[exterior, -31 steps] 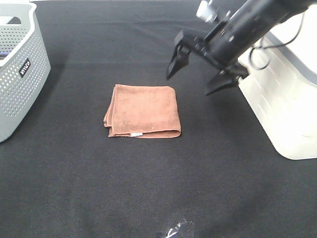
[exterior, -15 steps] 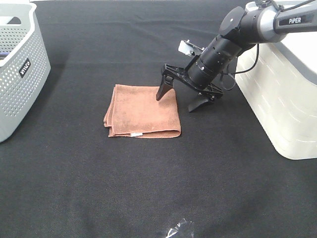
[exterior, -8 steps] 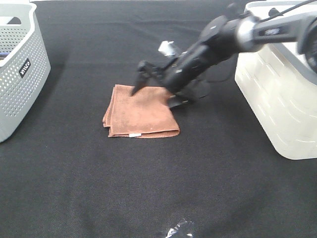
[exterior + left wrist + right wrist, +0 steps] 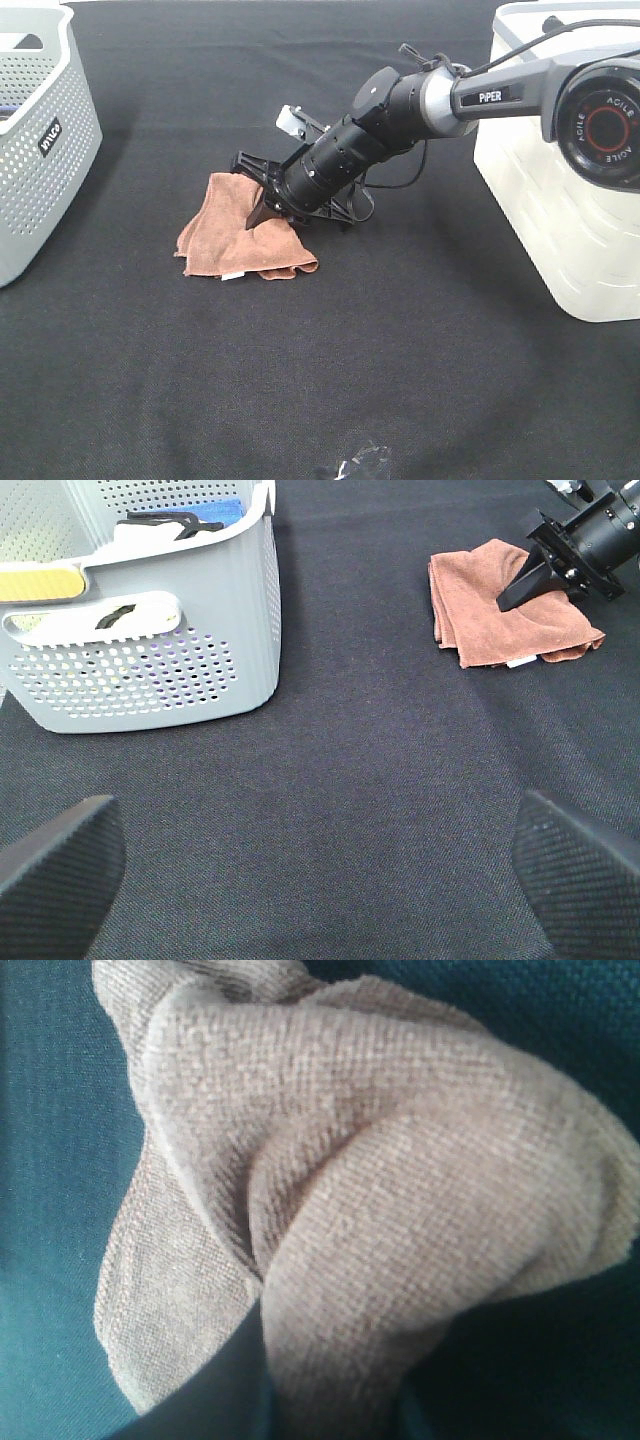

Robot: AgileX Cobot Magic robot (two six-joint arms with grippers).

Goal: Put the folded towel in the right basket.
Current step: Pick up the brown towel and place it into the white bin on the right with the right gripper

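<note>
Towel [image 4: 245, 245] lies bunched on black desk [image 4: 400, 380], between grey basket [image 4: 40, 130] and white basket [image 4: 560, 180], outside both. Right claw [image 4: 270, 212] pressed into raised fold; cannot tell how far closed. Left claw [image 4: 320, 860] spread wide, holds nothing

We note right arm [image 4: 420, 100]: black ribbed forearm, grey link, white PiPER lettering [image 4: 490, 97], red-ringed joint cap [image 4: 608, 125], thin black cable [image 4: 398, 184]. Left hand [image 4: 320, 820] fingers [image 4: 60, 875]: black, finely textured.

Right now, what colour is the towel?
The towel is plain reddish-brown, clearest in exterior high view.
</note>
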